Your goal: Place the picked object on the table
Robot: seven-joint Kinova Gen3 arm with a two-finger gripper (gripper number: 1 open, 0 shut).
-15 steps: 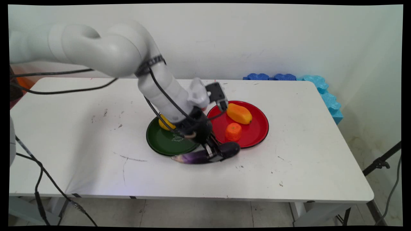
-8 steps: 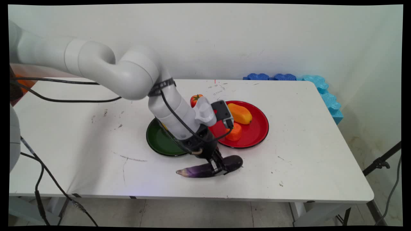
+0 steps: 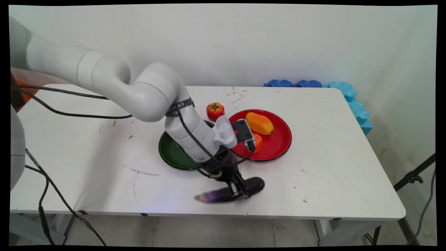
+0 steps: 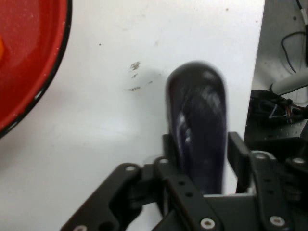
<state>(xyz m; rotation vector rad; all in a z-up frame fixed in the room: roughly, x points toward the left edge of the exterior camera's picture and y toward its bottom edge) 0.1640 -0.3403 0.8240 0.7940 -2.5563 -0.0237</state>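
My gripper (image 3: 239,191) is shut on a dark purple eggplant (image 3: 226,191), holding it near its thick end, low over the table's front edge. In the hand view the eggplant (image 4: 197,130) stands between the two fingers (image 4: 238,154), its rounded end pointing away from me. Behind the gripper lie a green plate (image 3: 170,153) and a red plate (image 3: 275,143) with an orange-yellow fruit (image 3: 259,123) and a small orange fruit (image 3: 258,139) partly behind the hand. A red tomato (image 3: 215,110) sits on the table beyond the plates.
The table's front edge (image 3: 209,212) runs close below the eggplant. Blue foam pieces (image 3: 313,84) lie along the back right corner and right side. Black cables hang from the arm at the left. The red plate's rim (image 4: 29,72) shows at the hand view's left.
The gripper has carried the eggplant from beside the plates toward the table's front edge. The arm swung down and uncovered the tomato.
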